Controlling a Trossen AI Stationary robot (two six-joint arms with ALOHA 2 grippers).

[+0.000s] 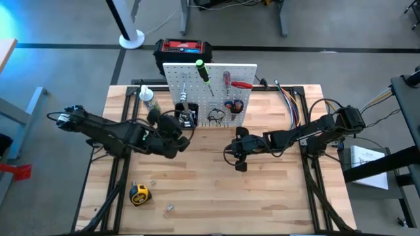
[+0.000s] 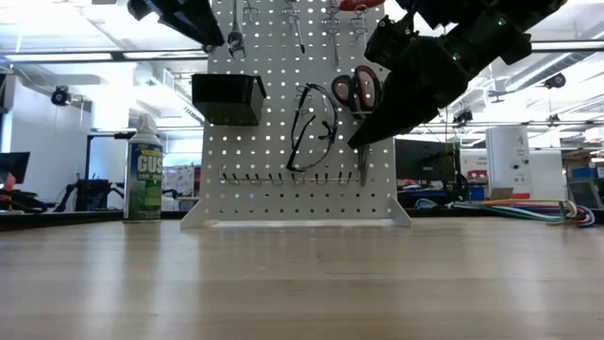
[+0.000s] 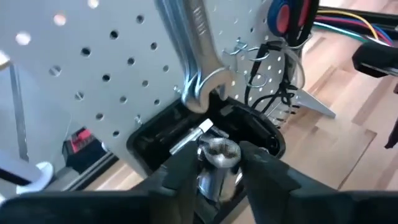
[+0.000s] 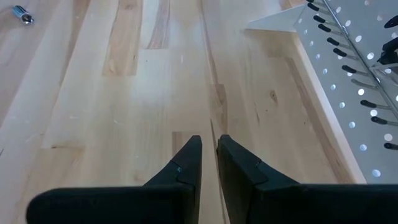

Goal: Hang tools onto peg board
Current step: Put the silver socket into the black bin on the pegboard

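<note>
- Wooden counter carries the white peg board at its back.
- Left hand grasps a silver socket over the black bin.
- Right hand, clenched empty, hovers before the board.
- Tape measure lies near the front.

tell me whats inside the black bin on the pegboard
The left wrist view shows a small silver piece lying in the black bin. The left fingers and their socket hide the rest.
</note>
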